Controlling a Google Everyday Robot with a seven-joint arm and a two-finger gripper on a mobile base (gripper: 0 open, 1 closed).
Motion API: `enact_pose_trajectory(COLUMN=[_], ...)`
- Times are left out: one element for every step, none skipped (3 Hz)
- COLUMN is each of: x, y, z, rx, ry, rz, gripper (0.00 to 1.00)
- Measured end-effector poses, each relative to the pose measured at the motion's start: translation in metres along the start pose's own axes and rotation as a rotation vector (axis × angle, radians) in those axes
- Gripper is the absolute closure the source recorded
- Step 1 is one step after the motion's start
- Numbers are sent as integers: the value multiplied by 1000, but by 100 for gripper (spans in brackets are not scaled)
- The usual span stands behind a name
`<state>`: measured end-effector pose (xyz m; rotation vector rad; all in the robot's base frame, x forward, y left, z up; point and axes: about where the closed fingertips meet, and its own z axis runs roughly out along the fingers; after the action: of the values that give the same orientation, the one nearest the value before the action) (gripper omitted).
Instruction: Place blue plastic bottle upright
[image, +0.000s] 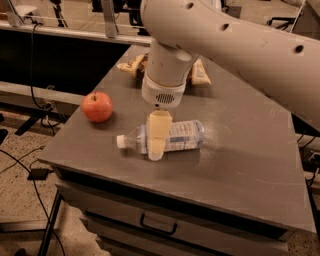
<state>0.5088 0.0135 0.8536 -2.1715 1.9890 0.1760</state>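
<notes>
The blue plastic bottle (182, 136) lies on its side on the grey table (250, 165), near the front edge. Its white cap (120, 141) points left, and its pale blue-and-white label faces me. My gripper (159, 142) hangs straight down from the large white arm (165, 75). It is down at the bottle's neck end, between the cap and the label, and it is still a little above the table surface. It hides part of the bottle.
A red apple (97, 106) sits on the table left of the bottle. A snack bag (135, 65) and another packet (200, 75) lie at the back, partly behind the arm. The table has a drawer with a handle (157, 225) below. Cables lie on the floor to the left.
</notes>
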Motion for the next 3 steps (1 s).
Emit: enact_pose_trajectory(x=[-4, -8, -13], y=[0, 5, 9], z=[5, 10, 14], rx=[12, 19, 18], ry=[49, 68, 42], rz=[20, 22, -8], gripper=[0, 0, 0])
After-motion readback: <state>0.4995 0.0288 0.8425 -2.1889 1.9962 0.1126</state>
